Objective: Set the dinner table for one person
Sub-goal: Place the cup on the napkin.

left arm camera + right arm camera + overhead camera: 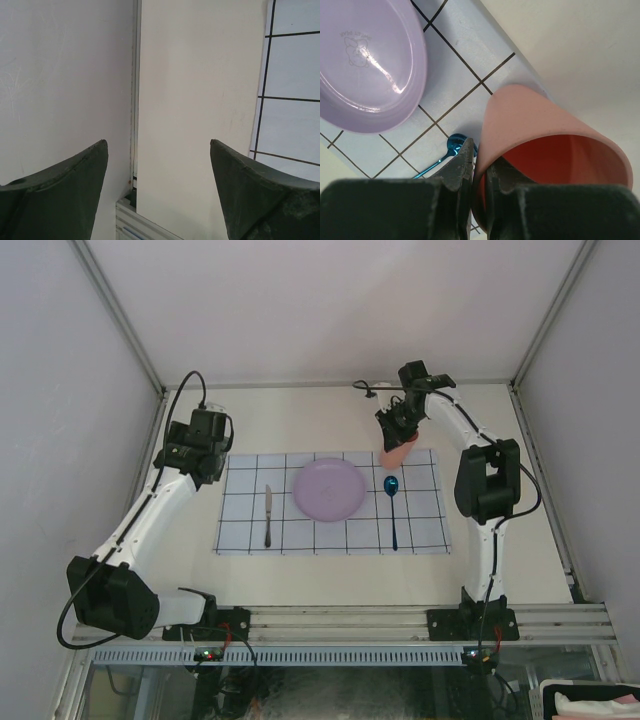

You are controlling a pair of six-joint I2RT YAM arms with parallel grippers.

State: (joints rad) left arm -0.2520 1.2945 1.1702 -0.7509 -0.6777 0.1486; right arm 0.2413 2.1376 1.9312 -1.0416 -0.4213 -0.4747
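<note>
On the off-white dinner table (pixel 300 420) lies a grid-patterned cloth (pixel 420 530) with a lilac plate (pixel 329 489) in the middle, a knife (pixel 268 513) to its left and a blue spoon (pixel 392 506) to its right. My right gripper (pixel 481 150) is shut on the rim of a pink cup (pixel 540 135), held tilted above the cloth's far right corner; the cup (pixel 397 453) hangs just beyond the spoon's bowl (pixel 456 144). My left gripper (pixel 157 145) stands open over bare table (pixel 200 100) left of the cloth, nothing between its fingers.
Aluminium rails (pixel 340 618) edge the table at the front, and white walls (pixel 60 390) close it in on three sides. The cloth's left edge (pixel 292 90) shows at the right of the left wrist view. The plate (pixel 365 65) fills the upper left of the right wrist view.
</note>
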